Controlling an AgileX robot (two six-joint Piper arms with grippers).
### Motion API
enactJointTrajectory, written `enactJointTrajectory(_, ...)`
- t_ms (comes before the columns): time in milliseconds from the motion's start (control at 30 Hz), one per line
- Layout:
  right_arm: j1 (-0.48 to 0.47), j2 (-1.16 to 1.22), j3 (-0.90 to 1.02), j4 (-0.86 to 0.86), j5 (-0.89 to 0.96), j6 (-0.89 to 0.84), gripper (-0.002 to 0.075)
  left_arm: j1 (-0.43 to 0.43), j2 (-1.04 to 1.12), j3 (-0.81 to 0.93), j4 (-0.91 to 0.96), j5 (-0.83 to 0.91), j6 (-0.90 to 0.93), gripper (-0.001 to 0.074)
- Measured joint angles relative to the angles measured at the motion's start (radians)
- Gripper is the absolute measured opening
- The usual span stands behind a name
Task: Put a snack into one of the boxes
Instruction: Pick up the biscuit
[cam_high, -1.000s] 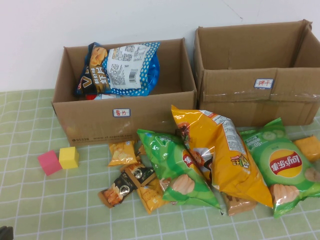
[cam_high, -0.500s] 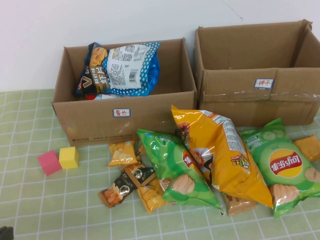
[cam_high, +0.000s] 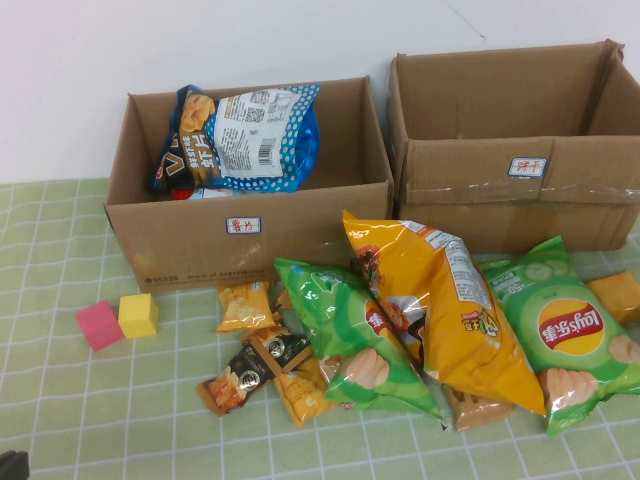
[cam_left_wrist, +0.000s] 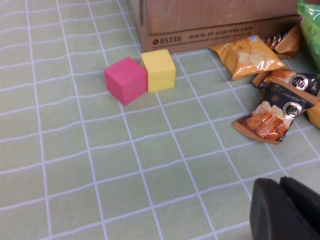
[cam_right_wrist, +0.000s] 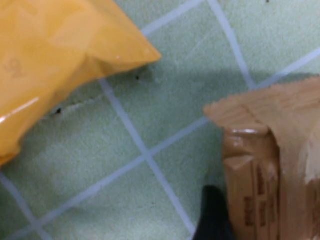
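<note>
Two boxes (cam_high: 190, 250) stand behind the heaped snacks (cam_high: 440, 300); nothing is moved since a second ago, so no snack is yet taken. The left gripper (cam_left_wrist: 285, 212) is held well up near the cubes (cam_left_wrist: 125, 80), the right gripper (cam_right_wrist: 212, 217) beside a brown packet (cam_right_wrist: 270, 165); the left is shut, the right open.

Table (cam_high: 60, 400) – green cloth, white grid. Two boxes at back: left box (cam_high: 200, 245), wider taped box (cam_high: 520, 215) just beside it on right. Pink cube (cam_high: 98, 325) touching yellow cube (cam_high: 138, 314), near left box's front corner. Snack heap in front of boxes – green chip bag (cam_high: 350, 340), big yellow bag (cam_high: 440, 305), second green bag (cam_high: 565, 330), small orange packet (cam_high: 245, 305), dark packet (cam_high: 250, 370), tan packet (cam_right_wrist: 270, 165).

Left gripper (cam_left_wrist: 285, 212) well above bare cloth, near dark packet. Right gripper (cam_right_wrist: 212, 215) just beside tan packet.
</note>
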Motion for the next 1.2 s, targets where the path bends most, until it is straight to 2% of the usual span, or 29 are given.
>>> enactJointTrajectory(167,0.000,0.009,-0.007,0.000,0.008,-0.002,0.0440,0.000,0.000,0.000,0.000,-0.002,0.000,-0.0001)
enactJointTrajectory(333,0.002,0.009,-0.008,0.008,0.011,-0.007,0.0337,0.000,0.000,0.000,0.000,-0.004,0.000,-0.0001)
enactJointTrajectory(433,0.002,0.009,-0.016,0.014,0.018,-0.008,0.0304,0.000,0.000,0.000,0.000,-0.004,0.000,-0.0001)
enactJointTrajectory(633,0.002,-0.006,-0.078,0.036,0.151,-0.026,0.0286,0.000,0.000,0.000,0.000,-0.004,0.000,-0.0001)
enactJointTrajectory(1000,0.002,-0.140,-0.413,0.244,0.331,-0.249,0.0276,0.000,0.000,0.000,0.000,-0.004,0.000,-0.0001)
enactJointTrajectory(1100,0.002,-0.138,-0.425,0.245,0.386,-0.267,0.0274,0.000,0.000,0.000,0.000,-0.004,0.000,-0.0001)
enactJointTrajectory(1200,0.002,-0.142,-0.357,0.245,0.347,-0.271,0.0274,0.000,0.000,0.000,0.000,-0.004,0.000,-0.0001)
